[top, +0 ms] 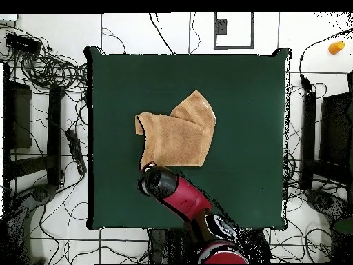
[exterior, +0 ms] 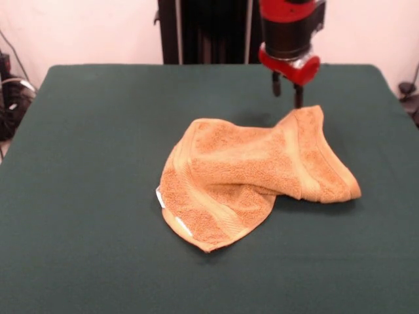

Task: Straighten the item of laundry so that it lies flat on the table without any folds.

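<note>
From my seat the green worktop (exterior: 78, 196) gives me bare cloth on every side of the crumpled towel (exterior: 249, 176), widest toward both side edges and along the near edge in the front view. The towel is the only thing lying on it, bunched and raised in folds near the centre. My gripper (exterior: 287, 93) hangs just behind the towel's far corner, its two dark fingers (exterior: 298, 97) set slightly apart above the surface there.
</note>
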Motion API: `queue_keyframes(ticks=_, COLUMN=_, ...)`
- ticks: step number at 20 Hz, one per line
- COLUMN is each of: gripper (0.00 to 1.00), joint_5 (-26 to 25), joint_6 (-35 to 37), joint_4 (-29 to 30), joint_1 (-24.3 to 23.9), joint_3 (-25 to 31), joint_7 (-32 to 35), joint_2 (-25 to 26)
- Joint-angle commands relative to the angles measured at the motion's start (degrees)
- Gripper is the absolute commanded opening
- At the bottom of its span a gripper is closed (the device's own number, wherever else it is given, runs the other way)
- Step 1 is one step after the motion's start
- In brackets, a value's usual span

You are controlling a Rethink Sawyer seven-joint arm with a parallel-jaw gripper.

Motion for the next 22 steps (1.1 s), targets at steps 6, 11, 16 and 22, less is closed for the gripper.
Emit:
queue_keyframes(ticks=6, gripper=1.0, joint_5=-6.08, joint_6=3.3, joint_4=-13.44, joint_1=-0.8, joint_3=-4.44, joint_7=2.8, joint_2=4.72)
queue_keyframes(ticks=11, gripper=1.0, joint_5=-8.53, joint_6=2.47, joint_4=-13.68, joint_1=-2.15, joint_3=-3.6, joint_7=3.14, joint_2=5.13)
queue_keyframes(ticks=16, gripper=1.0, joint_5=-10.84, joint_6=3.26, joint_4=-15.94, joint_1=-2.14, joint_3=-5.02, joint_7=3.15, joint_2=6.31)
queue_keyframes(ticks=22, gripper=1.0, joint_5=-14.75, joint_6=2.79, joint_4=-20.14, joint_1=-4.78, joint_3=-4.36, joint_7=0.67, joint_2=10.38)
